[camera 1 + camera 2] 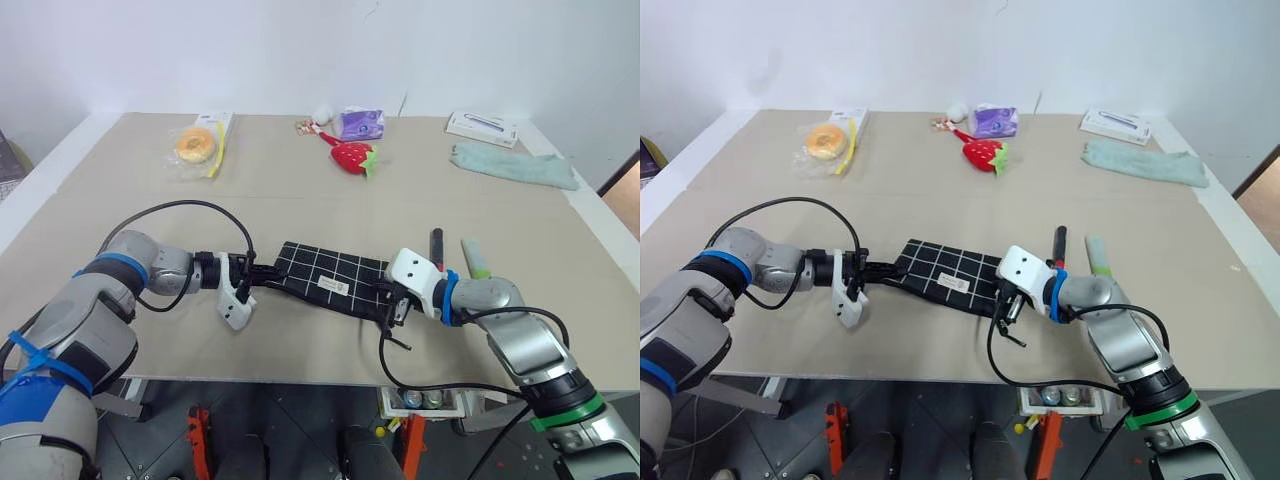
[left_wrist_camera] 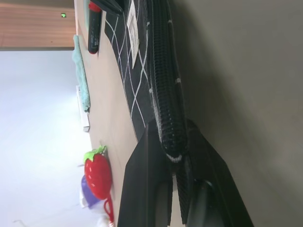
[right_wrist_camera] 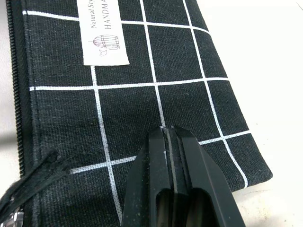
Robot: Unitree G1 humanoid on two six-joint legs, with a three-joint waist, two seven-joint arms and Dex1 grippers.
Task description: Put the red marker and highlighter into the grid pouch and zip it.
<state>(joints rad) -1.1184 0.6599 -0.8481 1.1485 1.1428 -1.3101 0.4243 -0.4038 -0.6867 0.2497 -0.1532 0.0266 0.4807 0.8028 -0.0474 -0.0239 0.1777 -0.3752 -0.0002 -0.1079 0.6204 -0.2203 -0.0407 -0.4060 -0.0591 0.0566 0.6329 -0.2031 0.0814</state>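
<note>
Lying flat near the front edge of the beige table, the one black fabric grid pouch with white lines and a small white label is gripped at both ends: the left gripper is clenched on its left zipper end, and the right gripper has its fingers pressed together on the right end, by the black pull cord. One slim black-and-red marker and one chunky pale-green highlighter lie just right of the pouch, beyond the right wrist. Nothing is inside yet, I judge. Pulling the ends unevenly could drag the pouch, or the right arm could knock either pen away.
</note>
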